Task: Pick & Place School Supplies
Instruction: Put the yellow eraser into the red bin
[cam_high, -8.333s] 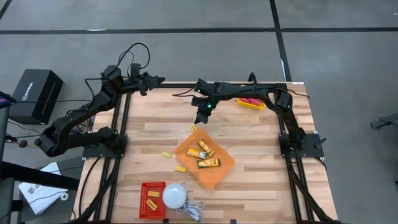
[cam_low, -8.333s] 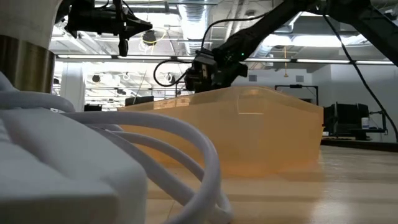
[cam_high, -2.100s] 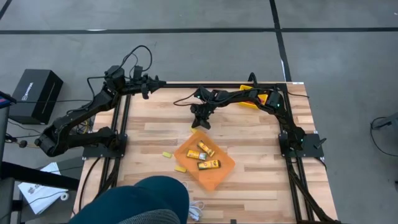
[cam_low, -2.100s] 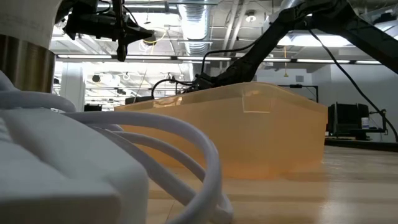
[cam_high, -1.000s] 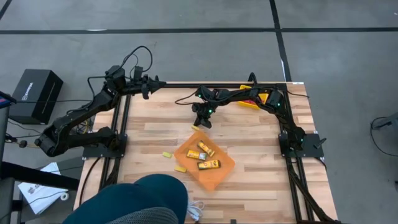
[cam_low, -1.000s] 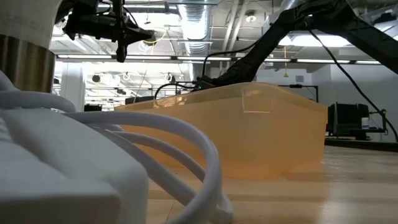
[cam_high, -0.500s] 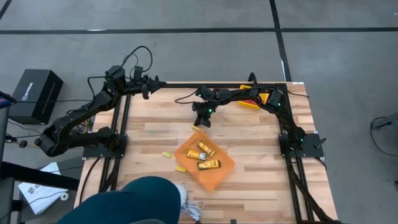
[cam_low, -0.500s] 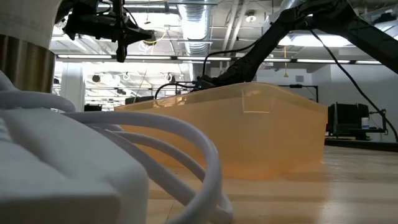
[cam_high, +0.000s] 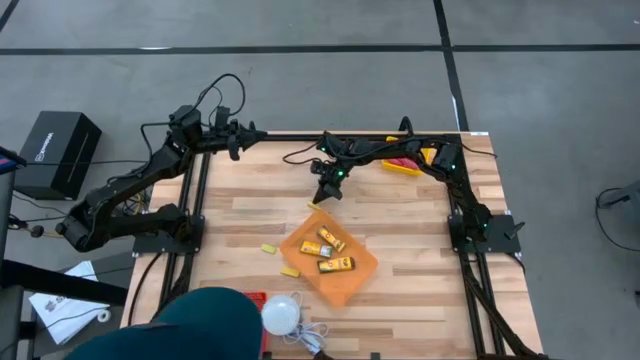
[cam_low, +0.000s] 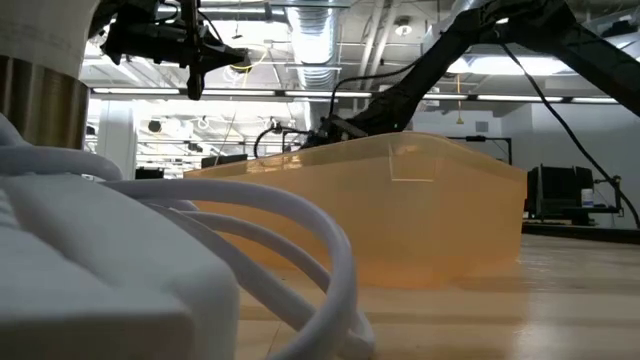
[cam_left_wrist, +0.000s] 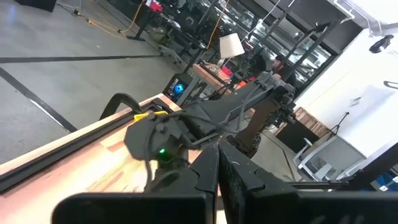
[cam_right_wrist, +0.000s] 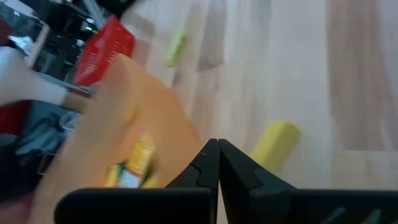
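My left gripper (cam_high: 240, 140) hangs over the table's (cam_high: 420, 215) far left edge, fingers pressed together, holding nothing. Bare boards lie between it and my right gripper (cam_high: 322, 192), also pinched shut and empty. Just beyond its fingertips (cam_right_wrist: 217, 154) lies a yellow block (cam_right_wrist: 275, 141), beside the orange tray's (cam_high: 360, 272) rim; three packets (cam_high: 330, 250) sit inside.
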